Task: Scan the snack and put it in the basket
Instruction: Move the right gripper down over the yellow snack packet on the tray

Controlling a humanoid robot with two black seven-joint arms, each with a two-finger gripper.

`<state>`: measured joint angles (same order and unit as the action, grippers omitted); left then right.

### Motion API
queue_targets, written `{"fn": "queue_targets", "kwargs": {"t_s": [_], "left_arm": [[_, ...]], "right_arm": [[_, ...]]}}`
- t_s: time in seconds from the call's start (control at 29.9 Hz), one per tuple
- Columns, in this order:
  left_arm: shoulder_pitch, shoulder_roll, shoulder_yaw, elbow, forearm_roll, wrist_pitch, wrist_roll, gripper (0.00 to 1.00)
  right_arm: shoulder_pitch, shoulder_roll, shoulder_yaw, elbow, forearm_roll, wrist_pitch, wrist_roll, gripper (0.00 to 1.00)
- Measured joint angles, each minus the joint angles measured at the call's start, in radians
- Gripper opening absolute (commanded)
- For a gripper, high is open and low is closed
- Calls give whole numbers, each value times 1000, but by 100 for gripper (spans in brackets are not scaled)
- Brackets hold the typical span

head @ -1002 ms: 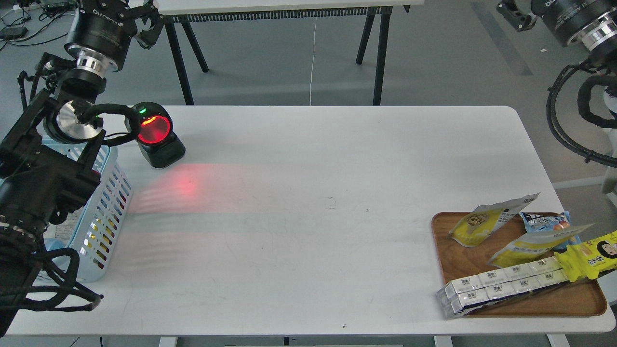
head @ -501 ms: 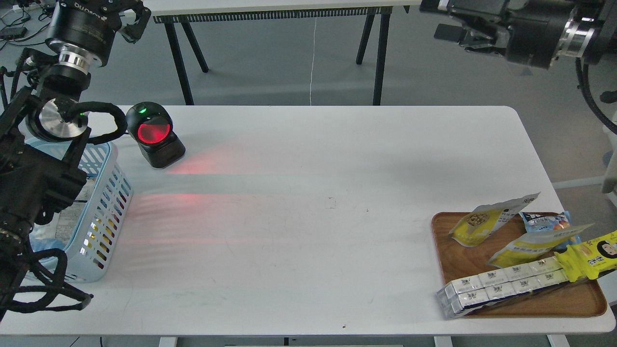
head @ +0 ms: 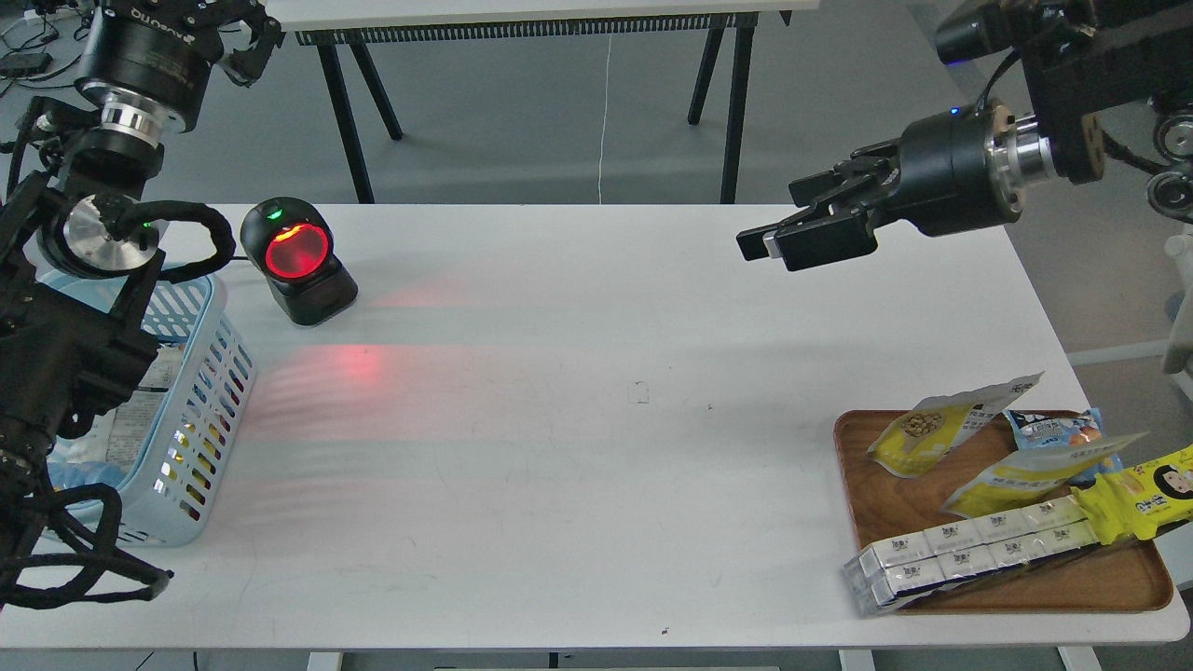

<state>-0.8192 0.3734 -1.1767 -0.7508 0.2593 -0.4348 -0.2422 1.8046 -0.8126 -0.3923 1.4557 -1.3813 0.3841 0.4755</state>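
Note:
The snack (head: 933, 431), a small yellow and white pouch with a picture of beige beans, lies at the back left of a wooden tray (head: 871, 503) at the table's front right. The light blue basket (head: 210, 373) stands at the left edge, partly hidden by my left arm, with packets inside. My right gripper (head: 769, 219) hovers above the table's back right, fingers apart and empty, far above and left of the snack. My left gripper (head: 244, 33) is high at the top left, dark and cut off by the frame.
A black scanner (head: 296, 259) with a glowing red window stands beside the basket and throws red light on the table. The tray also holds a larger flat yellow pouch (head: 1035, 477), a blue packet (head: 1058, 431), a long yellow wrapper (head: 1142, 499) and white boxes (head: 969, 552).
My right arm has swung down from the top right, and its gripper now hangs over the table's back right. My left arm has shifted up and left, uncovering more of the basket.

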Motion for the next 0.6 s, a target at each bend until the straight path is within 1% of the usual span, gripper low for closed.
{"fn": "queue_targets", "kwargs": {"t_s": [0.23,0.4,0.6], "left_arm": [[0,-2,-2,0,0,-2,0,99],[1,3,-1,-1,0,-4,0,99],[5,25,0,0,0,-14,0,99]], "right_arm": [[100,12,-132,71,-161,-10,6,90],[120,20,-191,107,-326,-19,13,85],[165,-27,-285,165,-514,-22,13,83]]}}
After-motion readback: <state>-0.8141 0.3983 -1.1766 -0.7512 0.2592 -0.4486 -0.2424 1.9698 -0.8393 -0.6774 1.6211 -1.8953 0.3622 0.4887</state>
